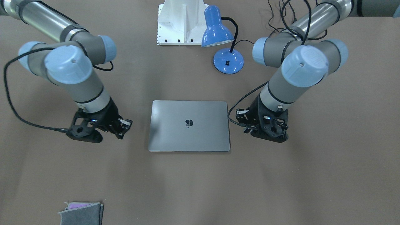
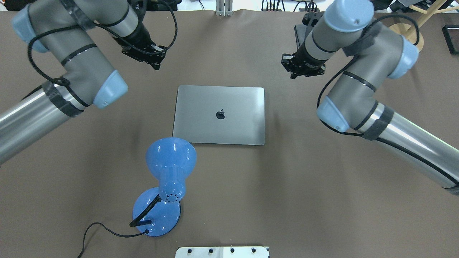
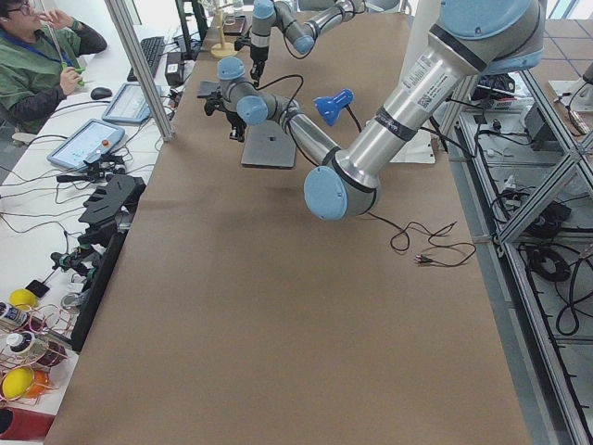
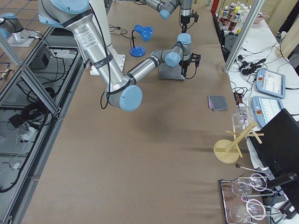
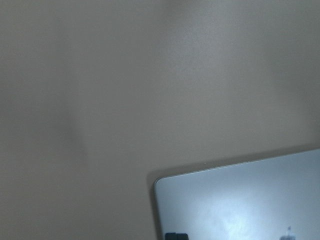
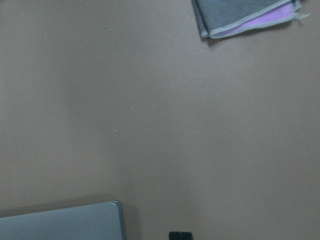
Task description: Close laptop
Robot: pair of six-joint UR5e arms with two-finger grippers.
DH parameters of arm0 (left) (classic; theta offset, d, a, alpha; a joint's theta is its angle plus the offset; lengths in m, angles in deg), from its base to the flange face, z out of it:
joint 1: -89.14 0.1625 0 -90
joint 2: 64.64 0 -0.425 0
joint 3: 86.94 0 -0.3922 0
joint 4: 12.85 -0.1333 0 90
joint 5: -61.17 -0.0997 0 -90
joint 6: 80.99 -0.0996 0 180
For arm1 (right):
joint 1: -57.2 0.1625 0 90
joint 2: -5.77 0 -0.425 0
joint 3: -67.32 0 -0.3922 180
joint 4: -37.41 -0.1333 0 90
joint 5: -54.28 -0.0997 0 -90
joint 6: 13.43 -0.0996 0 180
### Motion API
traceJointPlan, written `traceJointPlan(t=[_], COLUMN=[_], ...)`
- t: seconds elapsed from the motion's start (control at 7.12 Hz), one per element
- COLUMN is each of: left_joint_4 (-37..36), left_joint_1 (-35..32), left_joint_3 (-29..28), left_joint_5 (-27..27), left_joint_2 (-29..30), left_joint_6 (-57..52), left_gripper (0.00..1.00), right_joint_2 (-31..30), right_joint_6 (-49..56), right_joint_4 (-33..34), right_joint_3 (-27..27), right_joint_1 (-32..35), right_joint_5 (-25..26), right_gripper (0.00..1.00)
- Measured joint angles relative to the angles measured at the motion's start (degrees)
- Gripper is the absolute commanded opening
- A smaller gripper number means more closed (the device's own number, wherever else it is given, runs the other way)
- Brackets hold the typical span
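Two arms are in view, each carrying one pincer. The left gripper (image 1: 244, 124) hangs over bare table off the laptop's far left corner; its wrist view shows a single dark tip at bottom centre, so the fingers read as pressed together with nothing between them. One blue desk lamp (image 2: 170, 168) stands just beside the laptop's robot-side edge, its shade tilted toward that edge. One laptop (image 2: 219, 115) lies at the table's middle, lid fully down and flat, logo upward, between the two pincers and touching neither. The right gripper (image 1: 124, 126) hangs off the laptop's far right corner, and its fingers likewise read as pressed together and empty. One folded grey cloth (image 1: 82, 213) with a purple inner layer lies well apart, at the operators' edge. One white mounting plate (image 1: 181, 23) sits at the robot's base. The table (image 2: 322, 197) carries a plain brown cover. Along its operators' side run benches with cables and tablets, one seated person (image 3: 37, 56), one wooden stand (image 4: 232, 144) and three wine glasses (image 4: 247, 184).
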Motion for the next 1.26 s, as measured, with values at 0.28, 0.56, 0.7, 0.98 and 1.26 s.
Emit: traceJointPlan(t=[0.28,0.56,0.7,0.98,1.26], left_joint_4=[-12.81,-19.56,-20.46,-20.45,-18.91], left_joint_1=[-6.45,-14.38,-18.28,-26.18,-32.86], left_joint_3=[12.15,16.90,17.22,16.77,15.02], left_joint_5=[0.73,1.23,2.15,4.44,6.99], left_joint_2=[-7.14,-13.68,-17.39,-25.36,-33.20], left_joint_6=[-13.33,-28.08,-35.50,-47.51,-56.88], left_gripper=[0.98,0.98,0.98,0.98,0.98], right_joint_2=[-6.60,-14.99,-20.51,-30.19,-35.40], right_joint_6=[8.89,23.12,31.37,47.91,65.15], right_joint_4=[0.33,2.42,3.64,8.40,17.00], right_joint_3=[4.60,8.61,11.39,16.29,18.37], right_joint_1=[5.20,12.36,16.84,26.13,36.60], right_joint_5=[-2.31,-7.09,-9.12,-10.96,-12.98], right_gripper=[1.00,1.00,1.00,1.00,1.00])
